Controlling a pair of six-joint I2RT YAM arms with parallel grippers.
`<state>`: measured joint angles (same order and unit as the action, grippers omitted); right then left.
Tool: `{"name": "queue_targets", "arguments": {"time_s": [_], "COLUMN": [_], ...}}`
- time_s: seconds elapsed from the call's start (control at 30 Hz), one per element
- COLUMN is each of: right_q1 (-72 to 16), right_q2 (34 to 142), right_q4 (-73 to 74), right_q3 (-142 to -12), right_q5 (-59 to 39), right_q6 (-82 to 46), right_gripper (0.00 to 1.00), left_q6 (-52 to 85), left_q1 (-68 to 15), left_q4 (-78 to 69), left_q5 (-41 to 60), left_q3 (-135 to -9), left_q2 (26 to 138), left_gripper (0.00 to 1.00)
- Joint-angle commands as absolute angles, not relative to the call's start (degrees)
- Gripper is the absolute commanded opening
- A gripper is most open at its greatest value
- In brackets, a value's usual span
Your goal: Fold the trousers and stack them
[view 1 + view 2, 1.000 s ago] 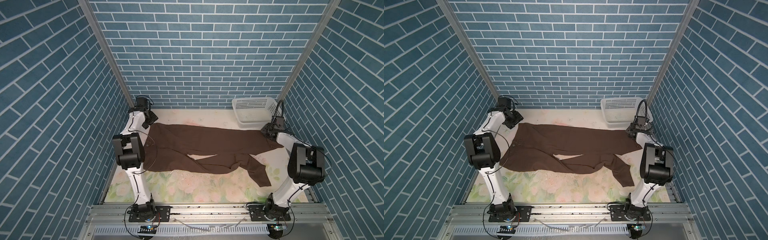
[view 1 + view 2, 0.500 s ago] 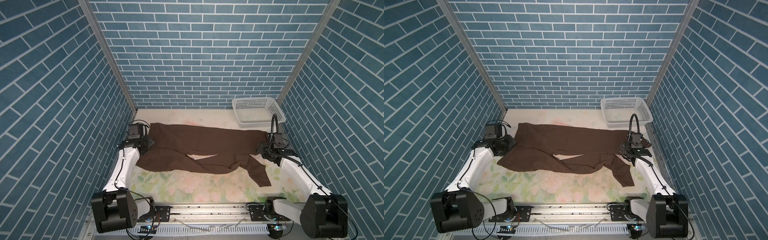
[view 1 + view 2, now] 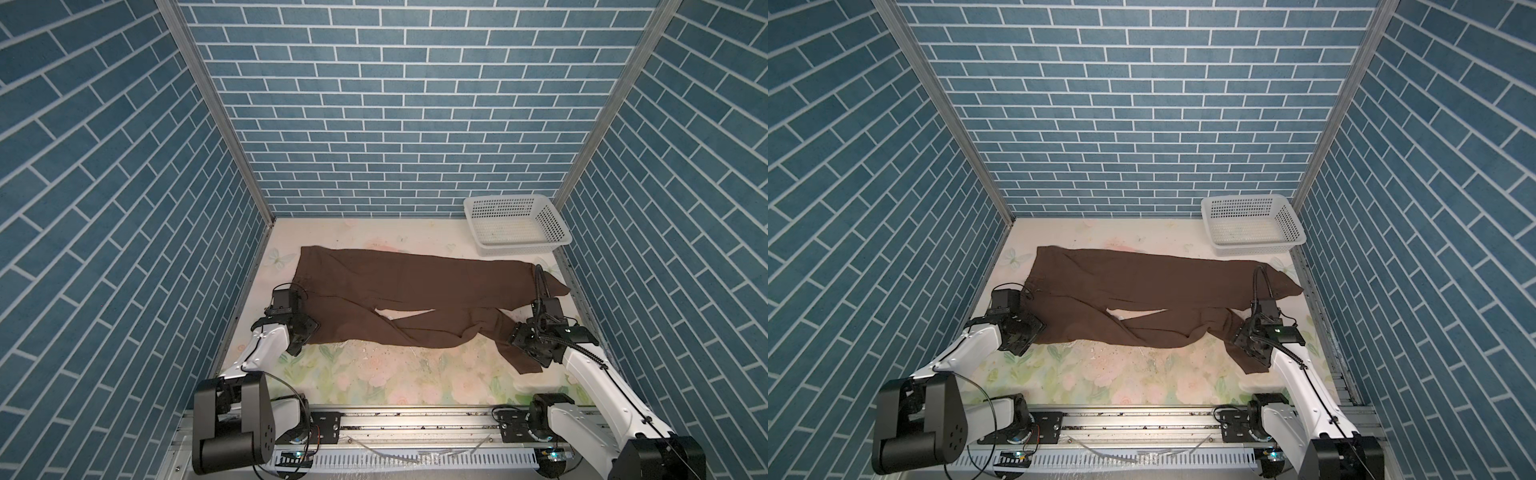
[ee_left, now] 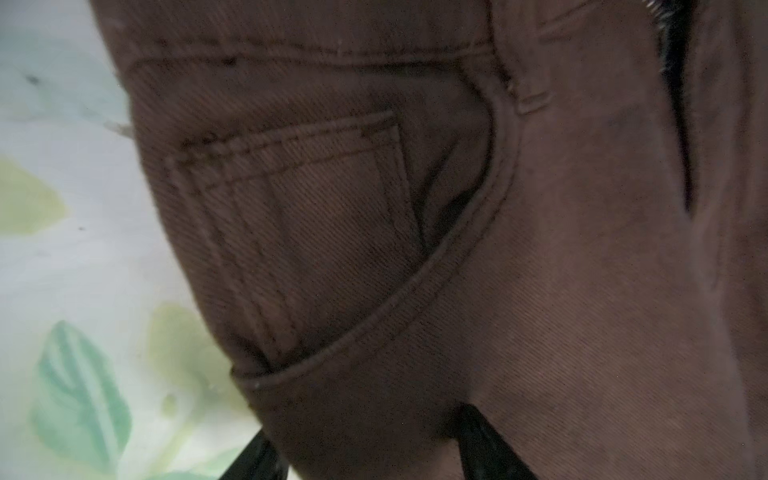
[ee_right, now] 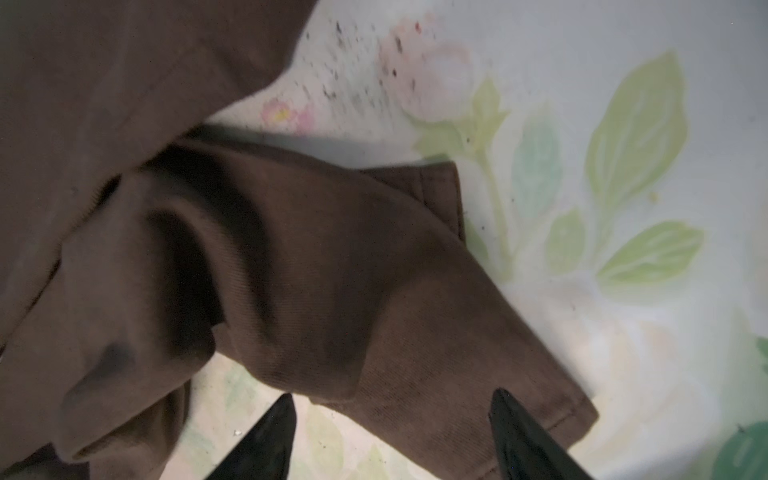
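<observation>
left end effector (image 4: 368, 430), right end effector (image 5: 392, 397), parted

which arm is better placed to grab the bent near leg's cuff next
Right. The right hand is open over that cuff of the trousers; the left hand is at the waist end, by the pocket.
</observation>
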<state>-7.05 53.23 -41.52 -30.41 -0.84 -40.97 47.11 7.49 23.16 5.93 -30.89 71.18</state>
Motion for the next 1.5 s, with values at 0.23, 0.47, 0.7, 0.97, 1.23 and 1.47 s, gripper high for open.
{"name": "queue_targets", "arguments": {"time_s": [0.23,0.47,0.7,0.97,1.23,1.47], "right_q1": [-11.77,-11.49,-6.74,5.36,13.9,17.67], "right_q2": [68.93,76.06,76.42,67.38,59.94,56.66], "right_q4": [-30.88,-24.87,-31.24,-48.89,-60.01,-62.99], "right_q3": [-31.23,-33.78,-41.51,-59.04,-66.19,-69.46], "right_q5": [-3.16,-4.7,-7.62,-13.76,-26.26,-27.6], "right_q6": [-44.52,-43.37,-39.24,-33.84,-36.06,-36.66], "right_gripper": [0.59,0.14,0.0,0.0,0.0,0.0], "left_q6": [47.81,49.33,47.28,46.79,44.58,41.28], "left_q1": [7.56,7.78,8.79,9.65,13.34,18.34], "left_q4": [10.4,8.94,15.77,22.7,30.42,35.56], "left_q5": [10.56,12.76,11.43,5.46,2.39,4.55], "left_q3": [-28.89,-29.56,-32.02,-33.97,-37.58,-42.93], "left_q2": [81.52,81.42,74.72,63.11,54.28,51.57], "left_gripper": [0.49,0.03,0.0,0.0,0.0,0.0]}}
